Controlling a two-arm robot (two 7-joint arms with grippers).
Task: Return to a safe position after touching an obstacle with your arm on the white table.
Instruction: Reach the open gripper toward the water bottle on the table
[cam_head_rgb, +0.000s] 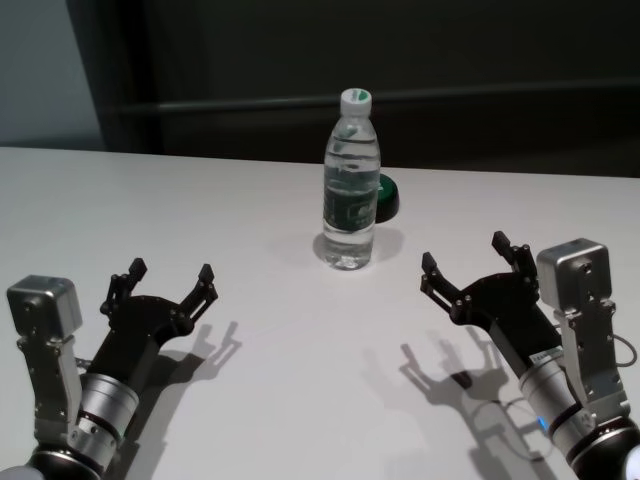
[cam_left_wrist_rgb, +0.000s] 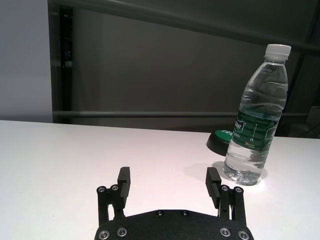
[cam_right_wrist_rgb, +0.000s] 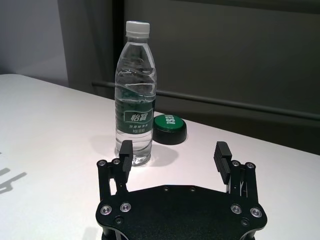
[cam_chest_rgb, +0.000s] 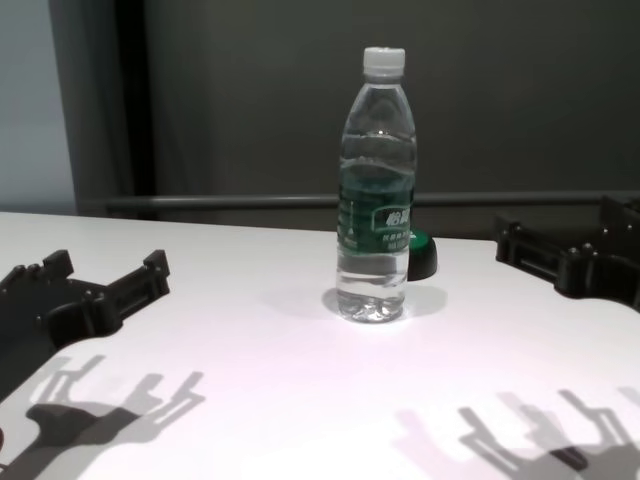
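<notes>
- Our left gripper (cam_head_rgb: 168, 284) hangs low over the near left of the white table (cam_head_rgb: 270, 400), fingers spread apart, nothing between them.
- Our right gripper (cam_head_rgb: 476, 266) mirrors it on the near right, fingers also apart and empty.
- The obstacle (cam_head_rgb: 351, 182), a clear water bottle, stands upright ahead of both grippers, roughly midway between them and farther out on the table; it sits ahead and to the right of the left gripper, ahead and to the left of the right one, and touches neither.
- Just behind the bottle, on the side away from our grippers, sits a small black dome with green top (cam_head_rgb: 387, 196); whether they touch we can't tell.
- Handling judgement: the bottle looks full nearly to the neck, so fairly heavy for its size, but tall on a narrow base, so it likely tips under a side push up high.
- The thin clear wall should flex under squeeze and looks smooth, likely slippery; the white cap (cam_chest_rgb: 384, 60) is the stiffest part.
- If we ever had to hold it, the green label band (cam_right_wrist_rgb: 135, 116) at mid-height is the best spot: near the centre of mass, better grip.
- The task needs no grasp; both arms look clear of the bottle, so we read this as at or near the safe pose.
</notes>
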